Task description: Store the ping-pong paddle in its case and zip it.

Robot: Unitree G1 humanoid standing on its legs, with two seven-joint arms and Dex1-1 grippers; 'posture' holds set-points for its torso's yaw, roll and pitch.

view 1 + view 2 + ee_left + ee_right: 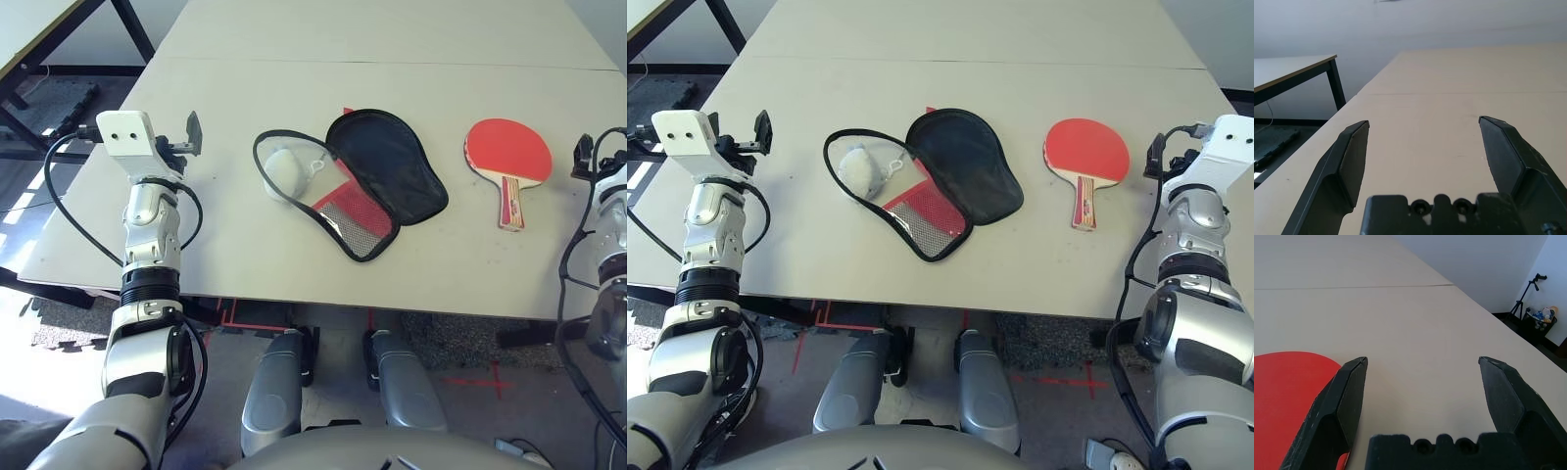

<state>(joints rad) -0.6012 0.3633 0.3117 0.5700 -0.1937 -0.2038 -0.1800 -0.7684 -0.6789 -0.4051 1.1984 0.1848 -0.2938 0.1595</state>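
Grippers first: the left gripper (1422, 147) stands with its two black fingers (1349, 161) spread wide and nothing between them, raised over the bare left part of the table (294, 274), near the table's left edge. The right gripper (1422, 382) is likewise spread wide and empty — its fingers (1501, 396) reach over the tabletop at the right side, with the red blade of the ping-pong paddle (1085, 157) showing just beside one finger in the right wrist view, not touched.

Ping-pong paddle: lies flat on the table right of centre, red rubber face up, light-wood handle with a red stripe pointing toward the robot, well apart from the left gripper and near the right one.

Case (377, 176): lies unzipped at the table's centre, left of the paddle and apart from it. Its black-lined flap is folded open to the right; the other half, edged in black zip, shows red fabric and a mesh pocket toward the robot.

Pale grey-white pouch (284, 171) on a cord — rests inside the open left half of the case.

Second table (1293, 73): stands beyond the left edge, dark-legged.
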